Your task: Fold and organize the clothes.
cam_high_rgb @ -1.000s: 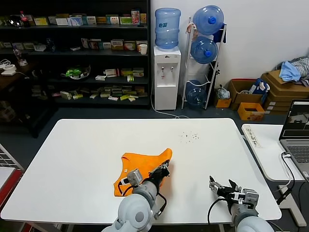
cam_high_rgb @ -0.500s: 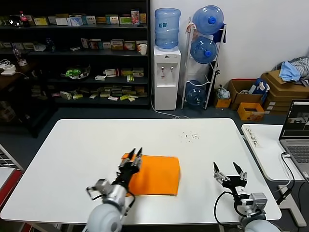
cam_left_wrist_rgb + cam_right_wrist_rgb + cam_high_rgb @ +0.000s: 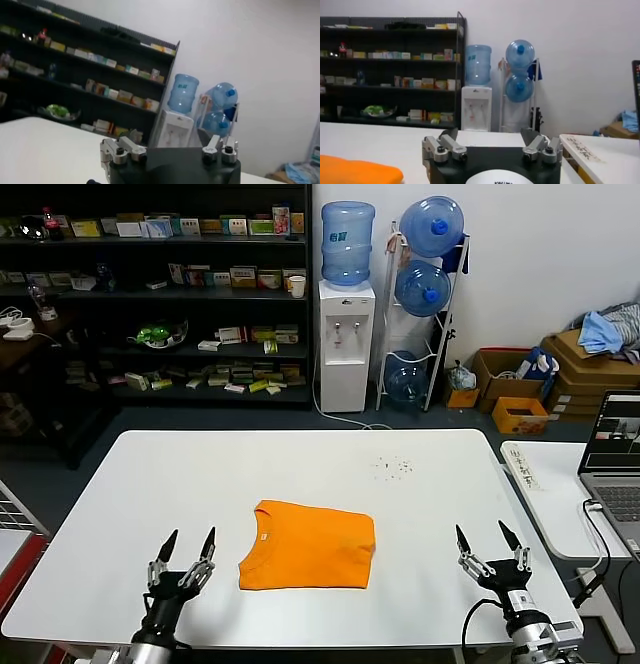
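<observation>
1. Head view: the orange T-shirt (image 3: 310, 559) lies folded into a flat rectangle on the white table (image 3: 150, 484), a little nearer the table's front edge than its middle, plain side up, with its collar end toward the robot's left.
2. The left gripper (image 3: 183, 549) stands over the table near the front edge, beside the shirt's left end and clear of it, not touching the cloth. Its two fingers point up and away, spread wide, with nothing between them.
3. The right gripper (image 3: 492, 544) stands on the far side of the shirt, well apart from its right edge, also near the front edge. Its fingers are likewise splayed wide and empty.
4. The shirt lies between the two grippers, closer to the left one.
5. Right wrist view: one rounded orange edge of the shirt (image 3: 357, 172) shows low on the table, off to the side of that gripper's finger bases.
6. Left wrist view: the gripper body, the shelves (image 3: 75, 75) and the water dispenser (image 3: 172, 132) are seen; the shirt is out of sight.
7. A second ago the left gripper was closed on a bunched, half-folded shirt at the table's middle front. Half a second ago it was partly open at the shirt's left edge. Now it has let go and drawn back to the left, and the shirt lies flat.
8. The right gripper has stayed spread throughout, shifting only slightly.
</observation>
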Robot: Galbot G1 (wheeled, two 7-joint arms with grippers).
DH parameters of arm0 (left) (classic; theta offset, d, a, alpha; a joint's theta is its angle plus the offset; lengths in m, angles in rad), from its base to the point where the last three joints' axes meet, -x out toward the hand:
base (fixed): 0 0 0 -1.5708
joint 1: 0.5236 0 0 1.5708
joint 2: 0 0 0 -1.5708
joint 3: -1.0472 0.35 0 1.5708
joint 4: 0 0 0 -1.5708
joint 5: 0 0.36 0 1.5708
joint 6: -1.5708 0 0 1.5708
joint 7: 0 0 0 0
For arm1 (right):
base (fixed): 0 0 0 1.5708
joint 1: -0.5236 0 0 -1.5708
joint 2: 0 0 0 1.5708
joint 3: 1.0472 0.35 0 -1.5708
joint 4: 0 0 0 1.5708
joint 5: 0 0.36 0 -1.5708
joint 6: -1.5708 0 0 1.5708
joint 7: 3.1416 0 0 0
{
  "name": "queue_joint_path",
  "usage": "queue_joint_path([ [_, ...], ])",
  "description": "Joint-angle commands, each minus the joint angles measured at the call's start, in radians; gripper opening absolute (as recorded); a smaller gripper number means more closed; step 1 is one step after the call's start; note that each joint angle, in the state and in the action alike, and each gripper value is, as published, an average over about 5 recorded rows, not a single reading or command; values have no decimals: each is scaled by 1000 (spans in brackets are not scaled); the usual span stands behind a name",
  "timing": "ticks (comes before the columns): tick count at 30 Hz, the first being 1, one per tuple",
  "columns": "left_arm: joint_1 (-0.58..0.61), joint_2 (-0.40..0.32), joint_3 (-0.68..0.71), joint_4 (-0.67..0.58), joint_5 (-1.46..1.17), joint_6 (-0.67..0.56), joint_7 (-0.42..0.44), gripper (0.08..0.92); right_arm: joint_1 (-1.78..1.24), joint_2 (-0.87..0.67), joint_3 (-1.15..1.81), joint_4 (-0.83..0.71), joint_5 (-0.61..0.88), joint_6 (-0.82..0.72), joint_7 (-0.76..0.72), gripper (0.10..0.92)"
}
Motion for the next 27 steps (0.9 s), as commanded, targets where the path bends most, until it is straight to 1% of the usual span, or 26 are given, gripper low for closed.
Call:
queue_joint_path([
  [1, 67, -105, -153, 32, 66, -150, 152, 821, -36, 71, 35, -68, -66, 193, -104, 823],
  [4, 52, -112, -163, 37, 83, -151, 166, 822, -28, 85, 35, -75, -83, 208, -108, 823],
  [11, 60, -92, -175, 52, 99, -167, 189, 823, -16, 111, 42, -81, -97, 221, -114, 823],
  [27, 65, -104, -174, 63, 101, -178, 191, 823, -14, 114, 40, -81, -112, 217, -120, 823],
])
